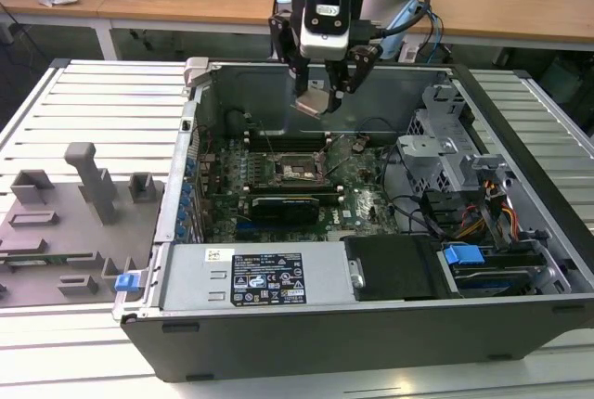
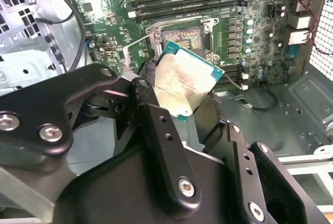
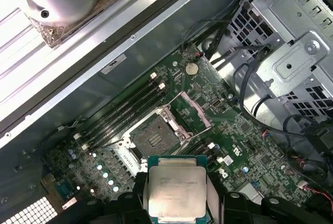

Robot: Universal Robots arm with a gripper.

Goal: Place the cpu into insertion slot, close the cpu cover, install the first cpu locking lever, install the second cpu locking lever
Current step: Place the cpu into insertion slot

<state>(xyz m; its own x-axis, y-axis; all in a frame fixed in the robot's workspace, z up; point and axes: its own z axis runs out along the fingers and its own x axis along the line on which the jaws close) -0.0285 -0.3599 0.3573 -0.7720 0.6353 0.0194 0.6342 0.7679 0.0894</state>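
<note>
The small, flat, square cpu (image 3: 177, 193) with a dull silver-grey metal top and green edge is clamped between the two black fingers (image 3: 138, 188) of the gripper (image 3: 177, 195). It is gripped at two opposite edges and tilted in the exterior view. The chip hangs in the air above the board, apart from the square black insertion slot (image 3: 152, 138), whose dark pin field lies uncovered. In both wrist views the slot sits just beyond the chip's far edge. The thin silver-grey metal cpu cover (image 3: 193, 113), a frame with a cut-out centre, stands swung open along one side of the slot. Long narrow black memory slots (image 3: 125, 112) run along the slot's two adjoining sides on the green motherboard (image 1: 362, 199). The board lies in an open grey metal computer case (image 1: 278, 334) on a slatted metal table (image 1: 93, 102). A grey tray of moulded fixtures (image 1: 56, 232) rests beside the case at the exterior view's left.
</note>
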